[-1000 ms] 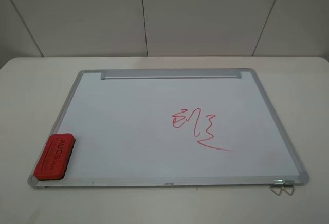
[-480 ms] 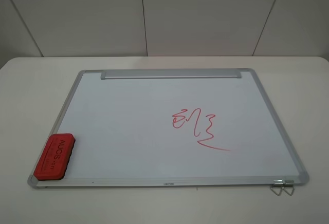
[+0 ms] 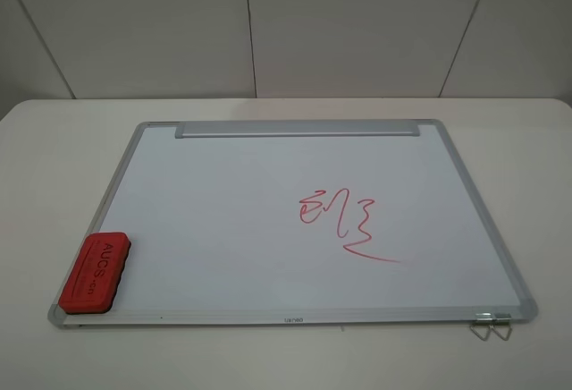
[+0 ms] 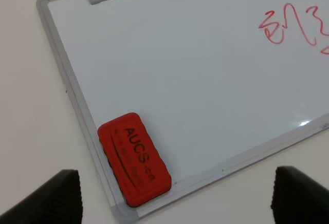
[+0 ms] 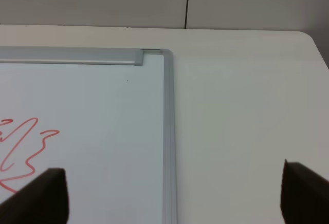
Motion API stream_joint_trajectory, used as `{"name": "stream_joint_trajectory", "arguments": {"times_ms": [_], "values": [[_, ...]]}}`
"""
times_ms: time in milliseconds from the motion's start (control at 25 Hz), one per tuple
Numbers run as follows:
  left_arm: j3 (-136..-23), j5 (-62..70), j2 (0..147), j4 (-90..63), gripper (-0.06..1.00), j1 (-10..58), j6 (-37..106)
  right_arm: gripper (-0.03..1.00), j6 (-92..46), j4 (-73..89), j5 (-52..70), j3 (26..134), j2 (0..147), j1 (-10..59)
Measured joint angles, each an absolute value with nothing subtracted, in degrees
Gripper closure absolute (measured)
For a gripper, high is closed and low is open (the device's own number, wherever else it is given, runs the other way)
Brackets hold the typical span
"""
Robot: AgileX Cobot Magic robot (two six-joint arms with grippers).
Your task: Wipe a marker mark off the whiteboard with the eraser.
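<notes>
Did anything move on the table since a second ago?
Nothing visibly changed. The red rectangular eraser lies in the same near-left corner of the white, silver-framed whiteboard, the red hand-drawn marker mark is untouched, and no arm has entered the high view.

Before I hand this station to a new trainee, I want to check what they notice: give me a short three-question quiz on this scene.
1. True or false: the eraser lies on the whiteboard, apart from the marker mark.
2. Which whiteboard corner, in the high view, holds the eraser? A near left B far right C near right
3. Fill in: both grippers, left and right, are ____ and hold nothing.

Key: 1 true; 2 A; 3 open.
</notes>
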State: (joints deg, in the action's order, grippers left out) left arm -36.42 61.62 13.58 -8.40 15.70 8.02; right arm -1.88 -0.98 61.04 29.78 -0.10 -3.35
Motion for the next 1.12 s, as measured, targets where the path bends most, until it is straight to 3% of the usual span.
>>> {"name": "stream_joint_trajectory", "arguments": {"times_ms": [280, 640, 960, 1120], "values": [[-29.8, 62.2, 5.4, -8.4, 0.21, 15.7, 8.4, 0.26, -1.9, -1.0, 61.0, 29.8, -0.1, -3.3], [-29.2, 61.0, 2.2, -8.5, 0.21, 15.3, 8.4, 0.26, -1.9, -1.0, 61.0, 29.8, -0.1, -3.3], [-29.2, 61.0, -0.4, -8.6, 0.21, 5.2, 8.4, 0.26, -1.9, -1.0, 61.0, 29.8, -0.1, -3.3], [-29.2, 61.0, -0.4, -8.6, 0.21, 3.7, 8.4, 0.26, -1.9, -1.0, 61.0, 29.8, -0.1, -3.3]]}}
